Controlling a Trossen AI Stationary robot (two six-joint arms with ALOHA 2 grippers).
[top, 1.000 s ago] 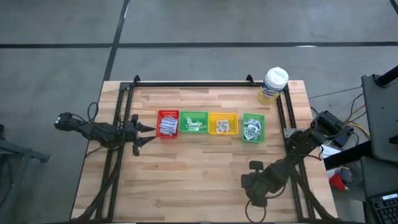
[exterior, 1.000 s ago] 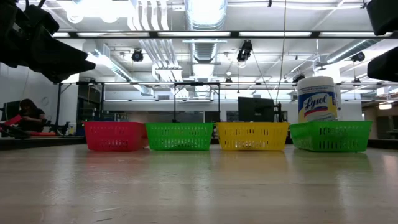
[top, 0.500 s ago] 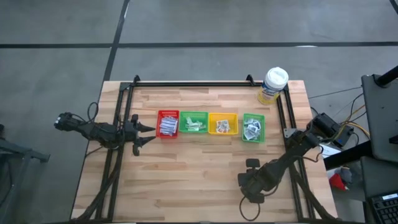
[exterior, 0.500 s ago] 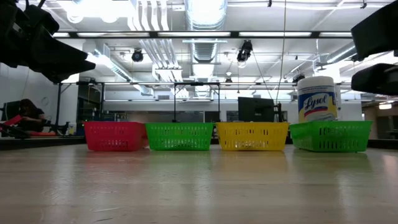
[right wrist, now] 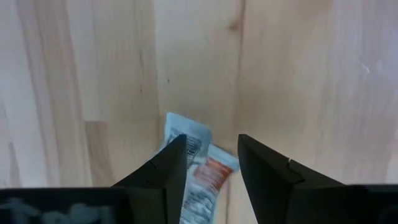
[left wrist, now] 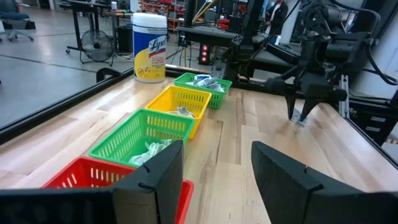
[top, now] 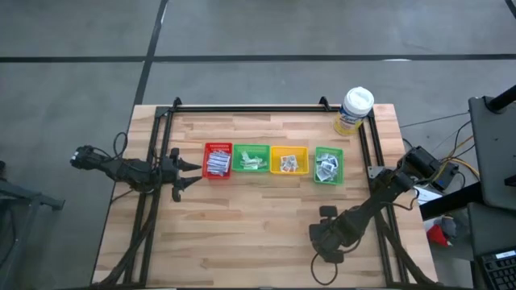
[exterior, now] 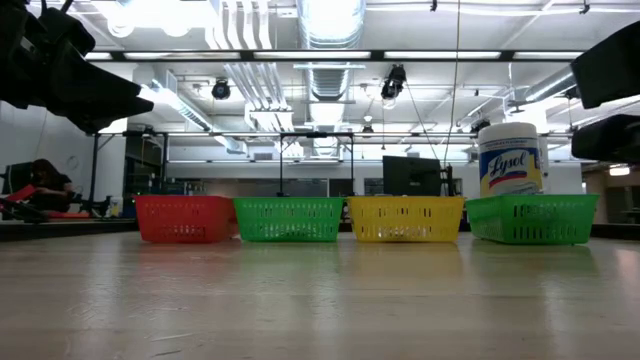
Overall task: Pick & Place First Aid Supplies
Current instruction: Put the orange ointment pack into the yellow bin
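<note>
One small white packet with red and black print point(right wrist: 198, 163) lies flat on the bare wood near the table's near-right part. My right gripper point(right wrist: 211, 158) points down at it, open, with one finger on each side of it. The left wrist view shows this gripper point(left wrist: 301, 116) just over the packet point(left wrist: 300, 120). In the high view the right gripper point(top: 324, 237) hides the packet. More packets lie in the trays: white strips point(top: 217, 162) in the red one. My left gripper point(top: 190, 171) waits open, level, beside the red tray.
Red point(top: 208, 151), green point(top: 252, 147), yellow point(top: 289, 148) and a second green tray point(top: 328, 151) stand in a row across the table's middle. A white-lidded yellow-labelled tub point(top: 355, 110) stands at the far-right corner. A black frame rail point(top: 242, 109) runs along the far edge.
My right arm has shifted a little toward the table's left and come down over the packet; in the low view it shows lower than before. My left arm has kept still.
</note>
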